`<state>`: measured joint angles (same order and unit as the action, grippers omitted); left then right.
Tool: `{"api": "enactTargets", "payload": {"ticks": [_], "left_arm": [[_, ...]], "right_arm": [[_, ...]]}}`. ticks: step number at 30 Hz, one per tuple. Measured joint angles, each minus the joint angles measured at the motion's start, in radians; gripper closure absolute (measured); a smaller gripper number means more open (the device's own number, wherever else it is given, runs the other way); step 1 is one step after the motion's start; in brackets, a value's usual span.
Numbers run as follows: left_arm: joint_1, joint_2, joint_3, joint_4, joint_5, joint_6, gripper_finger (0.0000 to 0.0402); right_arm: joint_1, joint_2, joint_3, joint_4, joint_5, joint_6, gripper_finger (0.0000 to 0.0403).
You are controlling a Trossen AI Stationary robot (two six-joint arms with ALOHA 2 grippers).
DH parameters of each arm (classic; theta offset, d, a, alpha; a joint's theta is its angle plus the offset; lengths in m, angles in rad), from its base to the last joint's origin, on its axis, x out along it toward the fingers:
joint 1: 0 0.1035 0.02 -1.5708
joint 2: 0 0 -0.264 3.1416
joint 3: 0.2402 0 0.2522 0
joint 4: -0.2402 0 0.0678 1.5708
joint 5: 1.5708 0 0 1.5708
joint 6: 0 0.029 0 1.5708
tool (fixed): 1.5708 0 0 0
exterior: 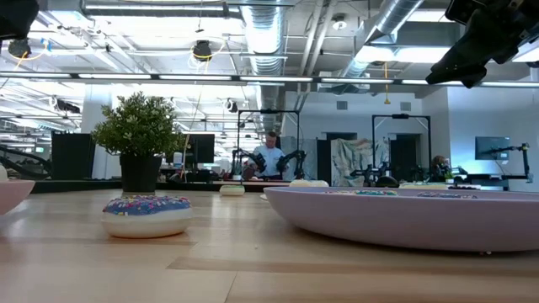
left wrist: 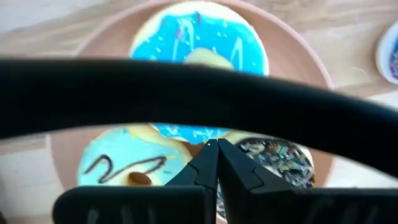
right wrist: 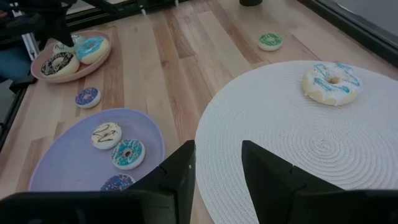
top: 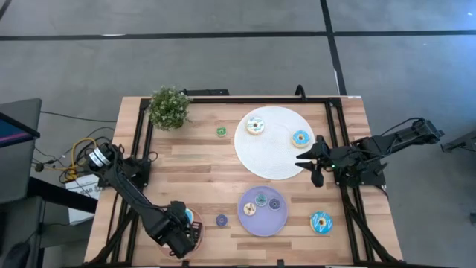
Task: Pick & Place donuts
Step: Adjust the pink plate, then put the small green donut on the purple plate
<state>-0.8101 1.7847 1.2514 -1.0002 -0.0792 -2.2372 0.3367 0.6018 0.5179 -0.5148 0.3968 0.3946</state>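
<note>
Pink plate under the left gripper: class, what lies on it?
On the pink plate: a blue-iced donut, a pale-blue donut with chocolate drizzle and a chocolate sprinkled donut. The shut left gripper hides their touching edges.

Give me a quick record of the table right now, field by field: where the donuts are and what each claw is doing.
white plate: white-iced donut, blue-iced donut
purple plate: three small donuts
pink plate: three larger donuts
loose on table: green donut, purple donut, blue donut
left claw: shut, empty, over the pink plate
right claw: open, empty, at the white plate's edge
potted plant: far left corner
</note>
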Motion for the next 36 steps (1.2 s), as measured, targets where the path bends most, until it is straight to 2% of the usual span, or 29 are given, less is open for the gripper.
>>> {"api": "enactTargets", "payload": {"ticks": [8, 11, 22, 36], "left_arm": [[0.006, 0.0, -0.088, 0.144, 0.04, -0.012, 0.0401], [0.006, 0.0, -0.09, 0.128, 0.01, -0.045, 0.0401], [0.029, 0.0, -0.09, 0.065, 0.013, -0.035, 0.0401], [0.062, -0.031, -0.077, 0.034, -0.059, 0.005, 0.0401]], "right_arm": [[0.0, 0.0, 0.0, 0.0, 0.003, -0.002, 0.0282], [0.0, 0.0, 0.0, 0.0, 0.004, -0.002, 0.0282], [0.0, 0.0, 0.0, 0.0, 0.028, -0.004, 0.0282], [-0.04, 0.0, 0.0, 0.0, 0.025, -0.011, 0.0282]]}}
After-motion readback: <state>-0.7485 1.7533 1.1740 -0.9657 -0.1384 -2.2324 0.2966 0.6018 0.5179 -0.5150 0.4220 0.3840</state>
